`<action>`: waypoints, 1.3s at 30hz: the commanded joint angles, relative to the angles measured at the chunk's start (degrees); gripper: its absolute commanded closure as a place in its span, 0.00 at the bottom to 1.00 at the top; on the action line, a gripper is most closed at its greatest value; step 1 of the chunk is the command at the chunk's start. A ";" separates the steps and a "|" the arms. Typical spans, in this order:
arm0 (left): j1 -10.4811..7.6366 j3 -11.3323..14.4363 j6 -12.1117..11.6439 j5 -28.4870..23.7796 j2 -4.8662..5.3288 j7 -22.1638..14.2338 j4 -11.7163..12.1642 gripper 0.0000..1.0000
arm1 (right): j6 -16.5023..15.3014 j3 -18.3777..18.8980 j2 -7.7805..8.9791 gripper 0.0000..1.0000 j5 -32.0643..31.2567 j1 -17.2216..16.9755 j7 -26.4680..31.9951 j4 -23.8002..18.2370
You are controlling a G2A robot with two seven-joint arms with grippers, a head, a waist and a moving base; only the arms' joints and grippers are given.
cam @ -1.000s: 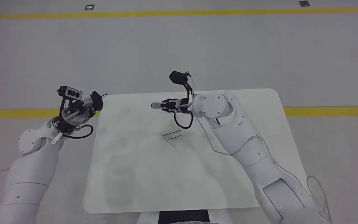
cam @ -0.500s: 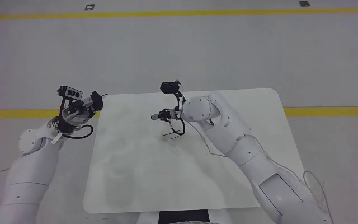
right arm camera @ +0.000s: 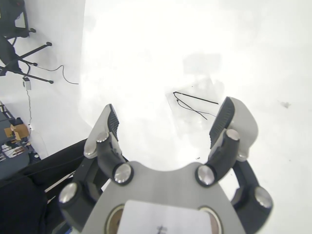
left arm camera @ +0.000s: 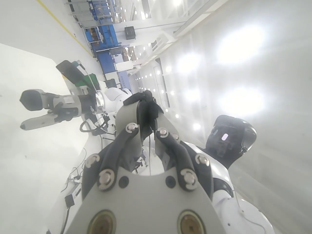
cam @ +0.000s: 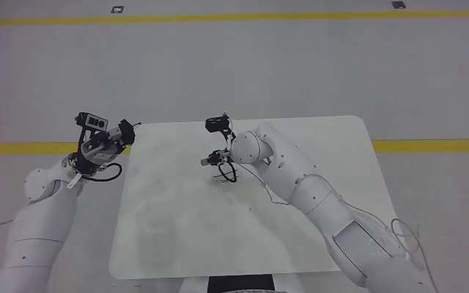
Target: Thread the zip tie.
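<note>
Thin black zip tie strips (cam: 224, 176) lie loosely crossed on the white table (cam: 315, 220), a little left of its middle toward the back. My right gripper (cam: 210, 160) hovers just above and behind them, open and holding nothing. In the right wrist view the zip tie (right arm camera: 195, 104) lies just beyond the right gripper (right arm camera: 168, 116), close to one fingertip (right arm camera: 225, 113). My left gripper (cam: 126, 132) hangs off the table's back left corner. It is shut, with its black pads (left arm camera: 146, 109) pressed together. The left wrist view also shows the right gripper (left arm camera: 28, 112) standing open.
A yellow floor line (cam: 418, 146) runs behind the table. Chair legs (right arm camera: 22, 57) and a loose cable (right arm camera: 64, 74) sit on the floor past the table edge. A small dark speck (right arm camera: 284, 104) marks the tabletop near the zip tie.
My right arm has lowered until its gripper is right by the zip tie. The left arm has stayed still.
</note>
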 commanded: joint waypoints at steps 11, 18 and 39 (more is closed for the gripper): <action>0.00 0.00 0.00 0.00 0.00 0.00 0.00 1.00 | 4.66 -1.48 -2.53 0.00 8.97 3.10 5.11 8.36; 0.00 0.00 0.00 0.00 0.00 0.00 0.00 1.00 | 4.68 -1.47 -2.57 0.00 9.09 2.23 3.25 8.12; 0.00 0.00 0.00 0.00 0.00 0.00 0.00 1.00 | 6.16 0.51 -7.43 0.65 7.45 3.32 -6.07 20.29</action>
